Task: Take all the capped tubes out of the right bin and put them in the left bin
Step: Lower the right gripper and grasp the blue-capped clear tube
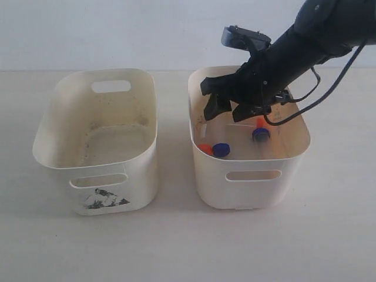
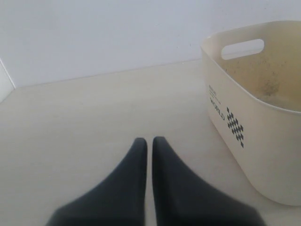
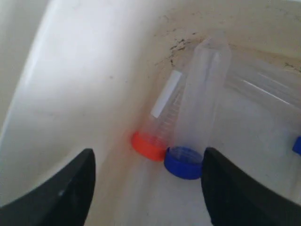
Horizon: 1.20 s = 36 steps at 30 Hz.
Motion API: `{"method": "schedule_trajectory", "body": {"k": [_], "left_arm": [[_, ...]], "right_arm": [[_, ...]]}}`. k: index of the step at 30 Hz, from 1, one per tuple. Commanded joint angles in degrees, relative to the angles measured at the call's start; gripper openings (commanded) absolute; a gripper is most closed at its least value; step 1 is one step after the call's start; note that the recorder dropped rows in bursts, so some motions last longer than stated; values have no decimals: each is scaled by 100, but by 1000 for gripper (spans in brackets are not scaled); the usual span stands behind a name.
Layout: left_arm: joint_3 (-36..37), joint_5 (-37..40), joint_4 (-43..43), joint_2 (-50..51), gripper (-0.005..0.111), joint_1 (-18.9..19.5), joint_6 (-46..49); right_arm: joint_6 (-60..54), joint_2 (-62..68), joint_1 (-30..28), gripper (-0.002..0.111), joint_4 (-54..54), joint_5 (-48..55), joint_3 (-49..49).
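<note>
The small clear plastic tubes (image 3: 203, 89) with blue or orange-red screw caps lie on the floor of the plain-fronted cream-white right bin (image 1: 208, 188). They are probably light, stiff and slick-walled, so a pinch across the body near the cap looks safest. Four caps show, two blue and two orange-red, though more may be hidden. Of the two bins, the sticker-marked cream-white left bin (image 1: 141, 176) shows no tubes. The right gripper (image 1: 228, 111) hangs spread and empty above them; the left gripper (image 2: 149, 143) is pressed together on nothing
</note>
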Motion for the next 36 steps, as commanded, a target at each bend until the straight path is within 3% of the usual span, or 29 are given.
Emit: {"method": "schedule_trajectory", "body": {"k": [1,8,15,36], "left_arm": [[-23,-86,-6,-11,4,6,-66],[-23,-86,-6,-11,4,6,-66],[-23,-86,-6,-11,4,6,-66],[-23,-86,-6,-11,4,6,-66]], "right_arm": [[44,176,4,62,-82,-327,-68],[90,236,181,62,-309,-821,-68],[890,236,409,62,-1130,-1475,-68],[1412,1111,409,62,-1555,-1597,-68]]}}
